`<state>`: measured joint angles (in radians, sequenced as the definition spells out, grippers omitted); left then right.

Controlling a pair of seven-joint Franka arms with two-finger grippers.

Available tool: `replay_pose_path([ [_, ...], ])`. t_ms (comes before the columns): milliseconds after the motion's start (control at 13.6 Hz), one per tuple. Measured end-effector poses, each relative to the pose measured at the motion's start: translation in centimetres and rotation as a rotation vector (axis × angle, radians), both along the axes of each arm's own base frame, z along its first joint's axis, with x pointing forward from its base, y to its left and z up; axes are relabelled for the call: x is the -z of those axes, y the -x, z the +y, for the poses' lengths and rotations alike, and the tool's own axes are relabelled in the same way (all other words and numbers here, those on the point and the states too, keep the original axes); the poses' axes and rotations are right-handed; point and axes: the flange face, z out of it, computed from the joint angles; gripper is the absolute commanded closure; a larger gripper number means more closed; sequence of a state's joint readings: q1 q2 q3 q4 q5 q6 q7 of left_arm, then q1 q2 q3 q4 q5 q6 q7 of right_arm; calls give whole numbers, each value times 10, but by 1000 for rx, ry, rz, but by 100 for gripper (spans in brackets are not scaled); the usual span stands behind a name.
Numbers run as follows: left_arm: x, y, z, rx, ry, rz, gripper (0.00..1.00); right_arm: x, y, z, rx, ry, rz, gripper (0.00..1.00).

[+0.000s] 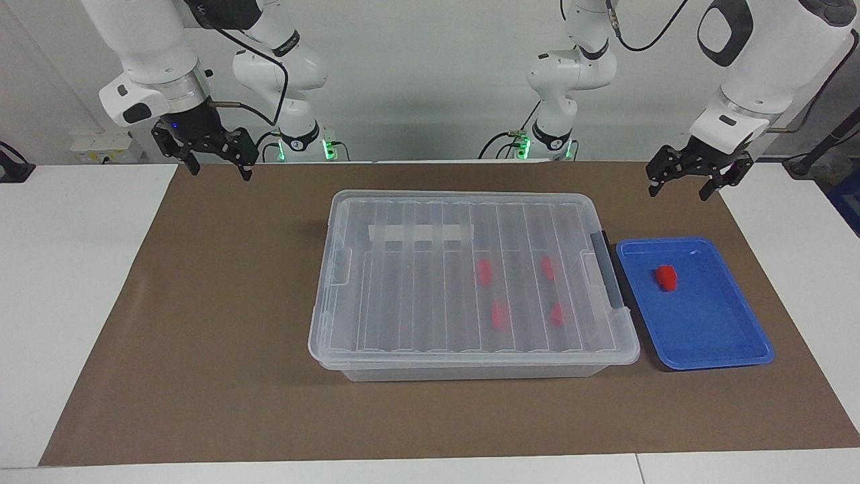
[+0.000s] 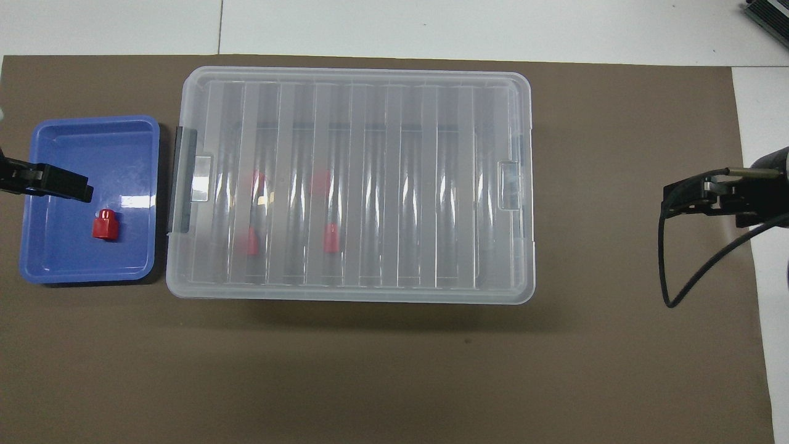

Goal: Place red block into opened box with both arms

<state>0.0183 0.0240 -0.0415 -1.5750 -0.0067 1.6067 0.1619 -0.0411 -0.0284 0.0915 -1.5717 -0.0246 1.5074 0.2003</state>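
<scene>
The box [image 1: 470, 282], lid on, sits mid-table with four red blocks dimly visible inside, and the blue tray [image 1: 725, 336] lies just beside it toward the left arm's end. The red block [image 1: 666, 277] in the tray looks light, rigid and smooth, best pinched across its flat sides. Left gripper [image 1: 695, 181] and right gripper [image 1: 213, 156] both hang empty, fingers spread
</scene>
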Motion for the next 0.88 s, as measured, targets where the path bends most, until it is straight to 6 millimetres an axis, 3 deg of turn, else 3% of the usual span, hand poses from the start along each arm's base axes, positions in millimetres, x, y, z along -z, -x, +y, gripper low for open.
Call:
replay_pose_path([
  [515,0,0,5,-9,0,0,0,1,-5,0,2,-2,-40,1],
  [882,0,0,5,-9,0,0,0,18,-13,4,-4,-4,-70,2],
])
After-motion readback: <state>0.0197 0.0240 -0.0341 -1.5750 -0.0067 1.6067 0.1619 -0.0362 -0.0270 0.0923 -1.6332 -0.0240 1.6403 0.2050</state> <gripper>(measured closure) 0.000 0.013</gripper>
